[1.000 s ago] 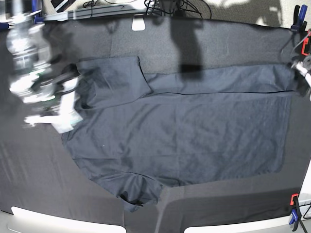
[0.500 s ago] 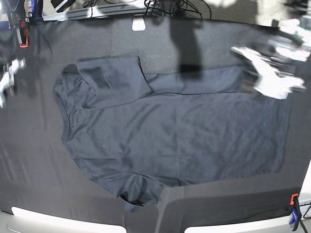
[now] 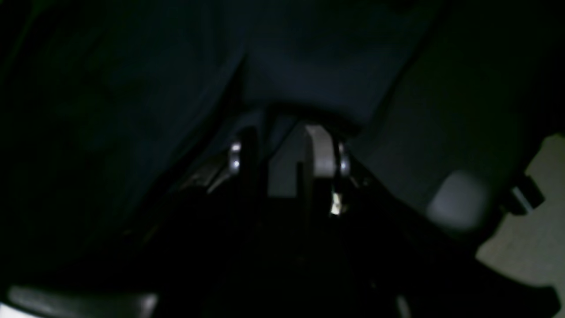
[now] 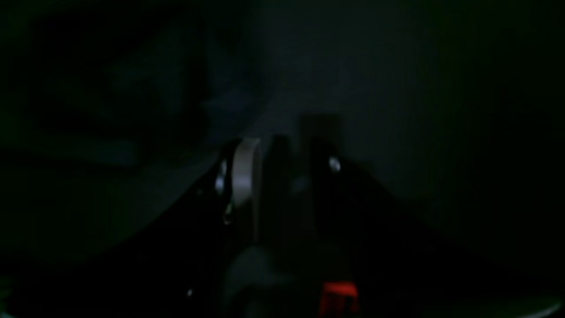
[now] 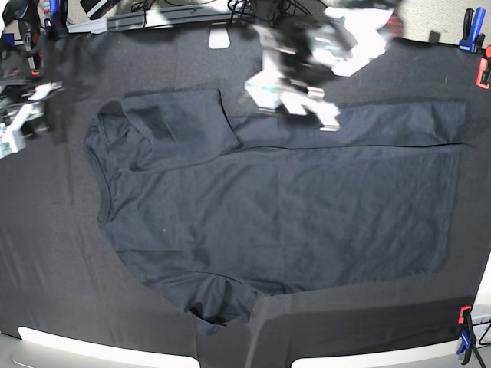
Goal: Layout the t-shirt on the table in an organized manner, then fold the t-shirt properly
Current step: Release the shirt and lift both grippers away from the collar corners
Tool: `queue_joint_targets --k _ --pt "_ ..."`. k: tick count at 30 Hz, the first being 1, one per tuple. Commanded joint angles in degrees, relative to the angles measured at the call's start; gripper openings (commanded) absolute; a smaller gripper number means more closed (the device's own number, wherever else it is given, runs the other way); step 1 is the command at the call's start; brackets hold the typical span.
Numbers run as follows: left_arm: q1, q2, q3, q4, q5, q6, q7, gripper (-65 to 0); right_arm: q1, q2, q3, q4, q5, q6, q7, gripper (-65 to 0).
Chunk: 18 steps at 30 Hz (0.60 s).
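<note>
Lying flat on table (image 5: 61, 253): t-shirt (image 5: 291, 207)

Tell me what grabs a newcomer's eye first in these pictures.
The large dark slate-blue cotton t-shirt dominates, spread across the black cloth-covered table, its far sleeve folded over and near sleeve sticking out. Above its far edge the white left gripper is a motion-blurred streak. Both wrist views are almost black.

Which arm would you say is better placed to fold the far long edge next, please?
Probably the left: the left gripper hovers over the t-shirt's far folded edge, while the right gripper sits off the shirt beyond the collar end.
</note>
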State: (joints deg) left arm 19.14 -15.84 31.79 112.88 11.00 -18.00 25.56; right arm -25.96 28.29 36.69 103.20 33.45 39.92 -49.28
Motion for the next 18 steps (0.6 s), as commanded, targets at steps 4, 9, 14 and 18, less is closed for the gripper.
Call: queue_joint_targets --k 4,9,14,18 --pt "-0.4 0.3 -0.7 1.3 2.7 5.5 -0.7 -49.1 0.1 -1.7 -0.7 0.9 17.0 0.1 -12.8 -46.3" --pt "-0.2 -2.2 -4.3 1.3 2.4 5.8 -0.7 -49.1 0.2 -5.6 -0.7 0.9 19.0 0.1 -15.1 -46.3" --pt "1.0 -6.0 -8.0 1.3 2.4 6.1 -0.1 -49.1 0.9 -8.0 -0.7 0.9 17.4 0.1 -12.3 -43.9" --pt "3.3 -8.9 -10.1 1.3 2.4 6.1 -0.1 -49.1 2.1 -9.1 -0.7 0.8 6.5 0.1 -10.9 -43.7"
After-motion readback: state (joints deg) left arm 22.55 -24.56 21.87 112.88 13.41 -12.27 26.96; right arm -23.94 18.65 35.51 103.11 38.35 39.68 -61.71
